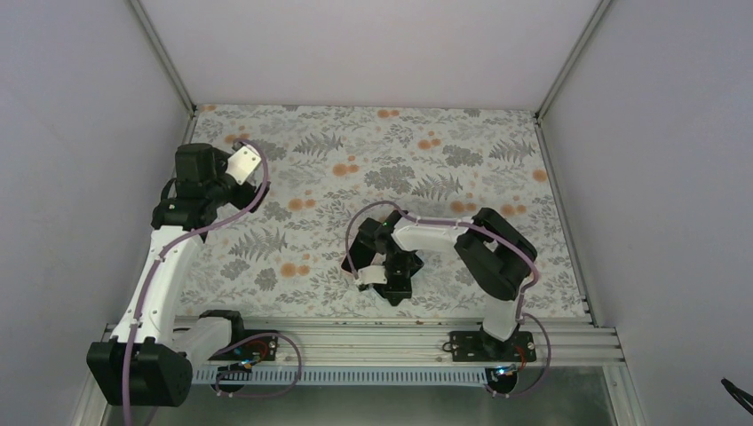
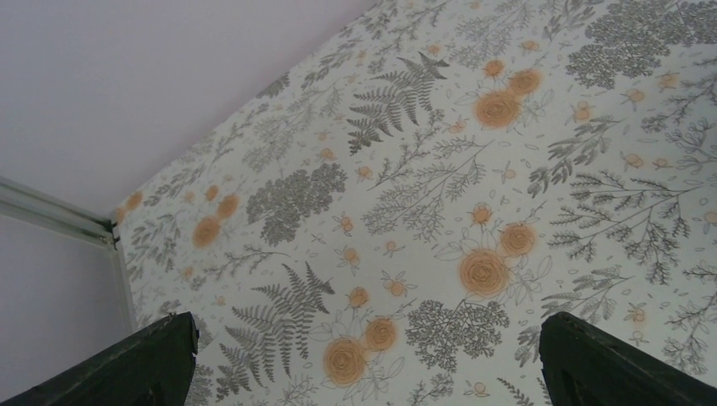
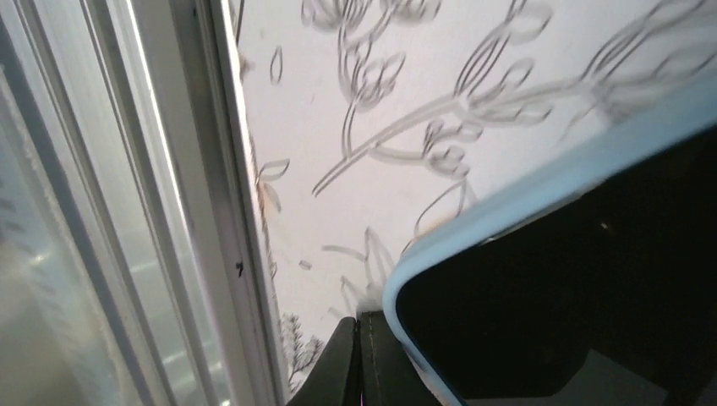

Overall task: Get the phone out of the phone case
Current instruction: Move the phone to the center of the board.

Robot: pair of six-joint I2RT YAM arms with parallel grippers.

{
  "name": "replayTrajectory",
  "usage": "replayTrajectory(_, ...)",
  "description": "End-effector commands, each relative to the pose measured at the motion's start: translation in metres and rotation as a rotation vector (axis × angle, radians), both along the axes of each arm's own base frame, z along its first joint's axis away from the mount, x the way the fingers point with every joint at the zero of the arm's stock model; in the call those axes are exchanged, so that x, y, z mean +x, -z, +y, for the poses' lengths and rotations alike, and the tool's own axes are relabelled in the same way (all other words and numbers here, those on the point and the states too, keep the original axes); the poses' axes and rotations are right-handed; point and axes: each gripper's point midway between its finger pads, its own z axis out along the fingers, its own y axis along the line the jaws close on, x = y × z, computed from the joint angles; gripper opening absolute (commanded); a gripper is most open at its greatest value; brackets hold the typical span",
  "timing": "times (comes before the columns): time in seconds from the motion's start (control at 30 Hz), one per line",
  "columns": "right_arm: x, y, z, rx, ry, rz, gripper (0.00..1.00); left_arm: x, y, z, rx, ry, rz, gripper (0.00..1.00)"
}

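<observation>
In the right wrist view a black phone (image 3: 575, 304) sits in a light-blue case (image 3: 507, 199) and lies flat on the floral mat. Only one rounded corner of it shows. My right gripper (image 3: 359, 359) is shut, its two fingers pressed together and touching the outside of that case corner, with nothing between them. In the top view the right gripper (image 1: 391, 282) is low over the mat at the near middle and hides most of the phone. My left gripper (image 2: 363, 364) is open and empty, raised at the far left (image 1: 244, 164), well away from the phone.
The floral mat (image 1: 426, 160) covers the table. A metal rail (image 1: 373, 333) runs along the near edge, just beside the phone's corner in the right wrist view (image 3: 169, 211). White enclosure walls stand on the left, right and far sides.
</observation>
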Motion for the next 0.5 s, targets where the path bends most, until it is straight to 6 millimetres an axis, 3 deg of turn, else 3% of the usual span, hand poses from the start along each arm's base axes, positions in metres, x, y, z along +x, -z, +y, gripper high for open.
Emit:
replayTrajectory(0.0,0.044,0.007,0.042,0.164,-0.054,-0.227,0.05,0.006,-0.014,0.007,0.006,-0.042,-0.057,1.0)
replayTrajectory(0.1,0.065,0.005,0.049,0.182,-0.04,-0.327,0.07,0.007,-0.013,0.007,0.005,-0.045,-0.058,1.0)
replayTrajectory(0.2,0.072,-0.001,0.053,0.217,-0.034,-0.356,0.1,0.008,-0.014,0.007,0.0,-0.046,-0.06,1.0)
replayTrajectory(0.33,0.054,-0.021,0.047,0.249,-0.056,-0.262,0.25,0.009,-0.017,0.007,0.002,-0.044,-0.065,1.0)
replayTrajectory(0.47,0.044,-0.063,0.047,0.34,-0.076,-0.245,0.46,0.008,-0.015,0.007,0.006,-0.042,-0.06,1.0)
